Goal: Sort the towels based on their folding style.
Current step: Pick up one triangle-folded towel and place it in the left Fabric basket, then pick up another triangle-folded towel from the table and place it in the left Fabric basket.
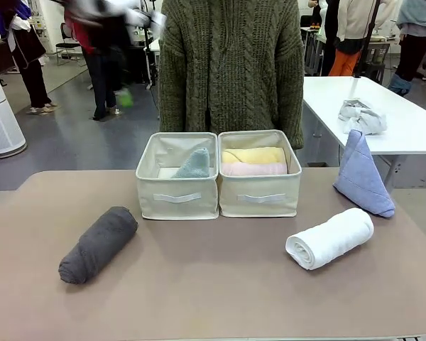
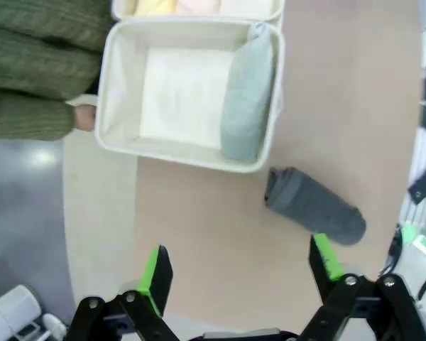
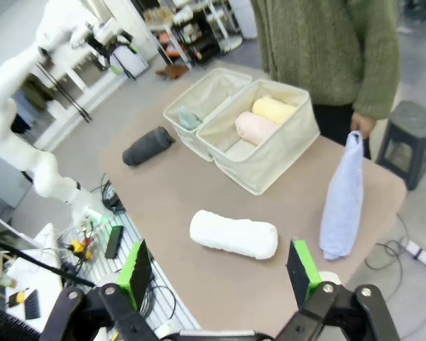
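On the table a dark grey rolled towel lies front left and a white rolled towel front right. A light blue cone towel stands at the right edge. Inside the left cream bin leans a pale teal cone. The right bin holds a yellow roll and a pink roll. My left gripper hangs open high above the grey roll and the teal cone. My right gripper is open above the white roll, with the blue cone beyond.
A person in a green knit sweater stands right behind the bins, one hand close to the blue cone's tip. A lumpy grey-white rag lies on a separate white table at the back right. Open tabletop lies between the two rolls.
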You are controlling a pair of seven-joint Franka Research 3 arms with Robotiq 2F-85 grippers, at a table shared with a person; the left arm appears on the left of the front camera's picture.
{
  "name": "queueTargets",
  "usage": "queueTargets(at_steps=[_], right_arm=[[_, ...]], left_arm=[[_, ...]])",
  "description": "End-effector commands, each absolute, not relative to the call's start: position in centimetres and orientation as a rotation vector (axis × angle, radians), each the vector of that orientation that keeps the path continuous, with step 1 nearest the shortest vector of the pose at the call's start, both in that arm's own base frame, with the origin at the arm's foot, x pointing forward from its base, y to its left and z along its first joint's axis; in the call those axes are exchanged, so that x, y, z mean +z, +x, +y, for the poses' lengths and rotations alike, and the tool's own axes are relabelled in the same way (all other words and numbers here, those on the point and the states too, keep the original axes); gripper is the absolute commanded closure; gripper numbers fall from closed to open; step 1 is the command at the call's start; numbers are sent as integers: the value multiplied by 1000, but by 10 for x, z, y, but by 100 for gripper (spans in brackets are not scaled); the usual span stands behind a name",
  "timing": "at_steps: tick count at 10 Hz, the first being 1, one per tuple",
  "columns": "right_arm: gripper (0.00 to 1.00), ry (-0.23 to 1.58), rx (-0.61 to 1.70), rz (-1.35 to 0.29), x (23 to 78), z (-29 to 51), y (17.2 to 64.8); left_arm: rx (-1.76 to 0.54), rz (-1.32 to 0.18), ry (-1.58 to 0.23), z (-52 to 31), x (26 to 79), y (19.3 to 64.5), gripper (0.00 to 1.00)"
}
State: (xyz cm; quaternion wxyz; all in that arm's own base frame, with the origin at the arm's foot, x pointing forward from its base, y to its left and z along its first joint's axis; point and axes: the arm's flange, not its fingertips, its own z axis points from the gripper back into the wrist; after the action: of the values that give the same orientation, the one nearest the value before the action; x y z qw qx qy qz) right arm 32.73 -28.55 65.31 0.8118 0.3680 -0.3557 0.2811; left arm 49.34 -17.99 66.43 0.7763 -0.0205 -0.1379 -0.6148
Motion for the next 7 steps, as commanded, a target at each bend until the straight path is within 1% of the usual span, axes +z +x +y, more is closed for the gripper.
queueTargets(at_steps=[1,4,6,7], right_arm=[[0,793,621,-773,654,-286,327],[0,793,621,-773,654,-286,327],[0,793,621,-773,654,-286,327],[0,793,621,-773,654,-286,327]], left_arm=[[-1273,-358,-118,-130,630,463,0],[-1160,-394,-233,-70,601,465,0],[-1059,-358,-176,-70,600,463,0],[-1131,-346,-207,-59,599,472,0]])
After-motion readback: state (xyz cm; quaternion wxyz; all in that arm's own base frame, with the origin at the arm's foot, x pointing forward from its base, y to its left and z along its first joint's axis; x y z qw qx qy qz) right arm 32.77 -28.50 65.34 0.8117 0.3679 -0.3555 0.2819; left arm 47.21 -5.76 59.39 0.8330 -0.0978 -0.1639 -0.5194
